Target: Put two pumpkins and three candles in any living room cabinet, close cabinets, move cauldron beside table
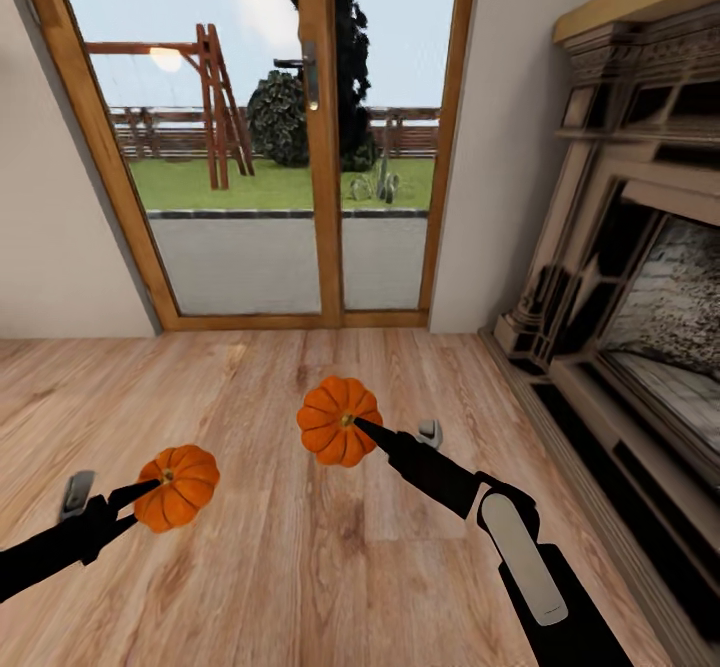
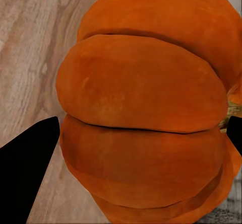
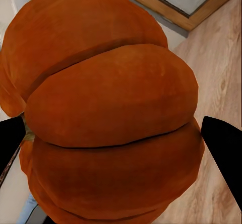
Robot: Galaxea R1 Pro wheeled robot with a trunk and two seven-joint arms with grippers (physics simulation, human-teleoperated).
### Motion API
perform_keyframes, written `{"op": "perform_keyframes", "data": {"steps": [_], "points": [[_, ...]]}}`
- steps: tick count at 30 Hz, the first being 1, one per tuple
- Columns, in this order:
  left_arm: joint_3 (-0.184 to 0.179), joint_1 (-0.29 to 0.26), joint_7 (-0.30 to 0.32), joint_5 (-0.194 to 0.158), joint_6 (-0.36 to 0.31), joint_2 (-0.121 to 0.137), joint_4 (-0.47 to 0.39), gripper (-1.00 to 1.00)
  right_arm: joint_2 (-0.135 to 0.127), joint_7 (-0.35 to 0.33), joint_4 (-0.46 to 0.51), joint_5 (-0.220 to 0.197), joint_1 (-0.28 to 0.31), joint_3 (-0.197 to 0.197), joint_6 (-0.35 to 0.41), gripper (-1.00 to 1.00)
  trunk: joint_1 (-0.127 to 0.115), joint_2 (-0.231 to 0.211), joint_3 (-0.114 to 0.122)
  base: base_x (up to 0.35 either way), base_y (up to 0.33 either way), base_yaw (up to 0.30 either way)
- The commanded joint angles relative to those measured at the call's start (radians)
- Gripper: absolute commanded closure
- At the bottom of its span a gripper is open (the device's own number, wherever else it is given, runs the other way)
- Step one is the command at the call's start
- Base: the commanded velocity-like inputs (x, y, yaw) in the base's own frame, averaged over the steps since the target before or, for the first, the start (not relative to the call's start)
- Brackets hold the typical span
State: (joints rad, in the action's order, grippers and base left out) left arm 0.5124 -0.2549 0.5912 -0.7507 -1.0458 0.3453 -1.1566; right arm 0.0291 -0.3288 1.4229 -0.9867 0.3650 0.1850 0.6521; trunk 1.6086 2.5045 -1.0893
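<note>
Pumpkins both airborne over the wood floor (image 1: 300, 567), one per arm, facing the glass patio door (image 1: 300, 147); fireplace (image 1: 640, 287) off to the right. Right gripper (image 1: 362, 429) clamped on right pumpkin (image 1: 338, 421), left gripper (image 1: 150, 490) clamped on left pumpkin (image 1: 178, 487). Wrist cams: fingertips only nip the ribbed sides, so grip looks shallow imo. Risk: base turn or bump → slip, drop, roll. No cabinet in sight yet, so long carry; right arm swing near fireplace surround could clip it.

Two orange pumpkins, one (image 1: 178, 487) at the left gripper (image 1: 140, 492), one (image 1: 338, 420) at the right gripper (image 1: 362, 427); two black arms; one fireplace (image 1: 640, 277); one glazed double door (image 1: 290, 137)
</note>
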Motion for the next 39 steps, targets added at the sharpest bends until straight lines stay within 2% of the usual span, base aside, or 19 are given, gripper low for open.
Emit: {"op": "perform_keyframes", "data": {"steps": [1,3,8,39], "points": [[0.009,0.000,0.012,-0.010,0.000,0.000,0.000,1.00,0.000,0.002,0.000,-0.001,0.000,0.000,0.000,1.00,0.000,0.000,0.000,-0.005,0.000,-0.160],[0.022,0.000,0.032,-0.024,0.000,0.000,0.000,1.00,0.000,0.001,0.001,-0.002,0.000,0.000,0.000,1.00,0.000,0.000,0.000,-0.153,0.000,-0.229],[0.029,0.000,0.041,-0.031,0.000,0.000,0.000,1.00,0.000,0.001,-0.001,-0.003,0.000,-0.001,0.000,1.00,0.000,0.000,0.000,-0.288,0.003,-0.268],[0.029,0.000,0.041,-0.031,0.001,0.000,0.005,1.00,0.002,-0.002,-0.002,-0.002,0.000,-0.001,-0.003,1.00,0.000,0.000,0.000,-0.248,0.155,-0.280]]}}
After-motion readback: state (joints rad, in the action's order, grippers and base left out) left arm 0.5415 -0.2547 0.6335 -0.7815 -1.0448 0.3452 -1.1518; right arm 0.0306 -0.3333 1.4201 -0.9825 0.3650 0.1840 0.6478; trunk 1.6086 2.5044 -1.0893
